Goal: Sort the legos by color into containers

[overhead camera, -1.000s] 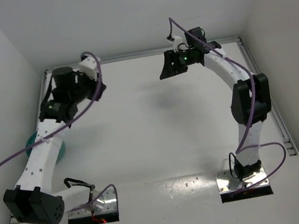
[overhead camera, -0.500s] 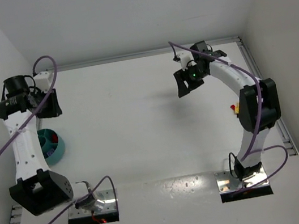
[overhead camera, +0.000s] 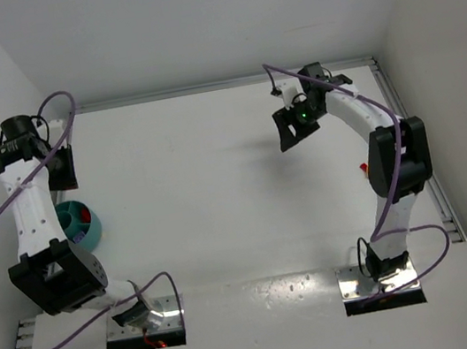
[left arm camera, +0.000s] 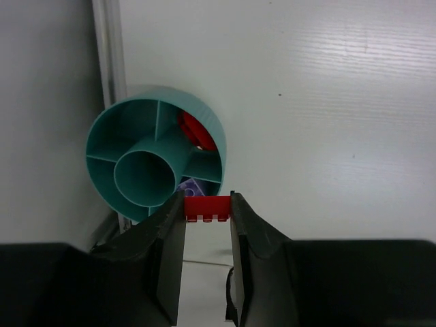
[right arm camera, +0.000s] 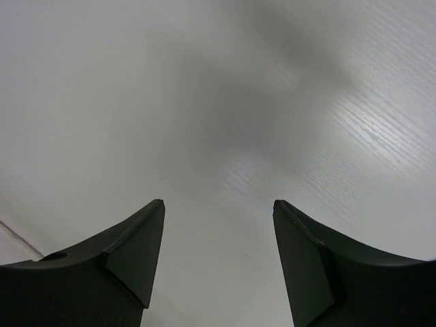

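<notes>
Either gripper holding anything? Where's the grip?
Left gripper pinches a red lego by its two ends, at the fingertips. Right gripper is open and empty.

A teal bowl [overhead camera: 92, 238] sits leftmost on the white table [overhead camera: 219, 195].
</notes>
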You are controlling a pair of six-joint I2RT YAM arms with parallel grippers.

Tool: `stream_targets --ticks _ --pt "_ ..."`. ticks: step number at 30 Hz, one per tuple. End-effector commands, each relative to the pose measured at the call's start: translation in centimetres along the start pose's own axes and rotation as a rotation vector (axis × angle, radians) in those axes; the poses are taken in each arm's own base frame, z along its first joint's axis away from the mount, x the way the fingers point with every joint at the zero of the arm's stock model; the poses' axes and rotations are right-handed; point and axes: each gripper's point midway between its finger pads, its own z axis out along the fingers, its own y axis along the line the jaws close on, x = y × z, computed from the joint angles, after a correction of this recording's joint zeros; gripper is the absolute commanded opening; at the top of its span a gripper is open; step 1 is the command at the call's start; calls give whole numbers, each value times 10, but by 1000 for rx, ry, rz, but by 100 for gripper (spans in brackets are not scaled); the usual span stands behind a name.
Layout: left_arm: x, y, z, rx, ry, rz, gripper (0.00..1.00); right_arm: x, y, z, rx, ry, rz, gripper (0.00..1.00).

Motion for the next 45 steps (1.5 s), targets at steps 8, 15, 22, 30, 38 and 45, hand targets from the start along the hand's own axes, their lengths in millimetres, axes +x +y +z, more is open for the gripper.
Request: stream_targets --ticks 8,15,22,30,38,45 --pt "27 6 17 -132 62 -111 21 -27 -17 -16 52 44 -71 66" --pt "32 6 31 -135 92 -138 22 -17 -23 -12 73 84 -59 66" --pt "42 17 43 -208 126 -154 26 -17 -26 -8 115 97 -98 66" --pt "48 21 58 -218 143 -161 28 -18 -29 -7 124 100 -98 66" --pt "50 21 70 -215 162 -170 35 -21 -32 -5 135 95 -102 66" --pt "54 24 74 -233 179 -167 39 -17 -32 -4 132 104 -108 66"
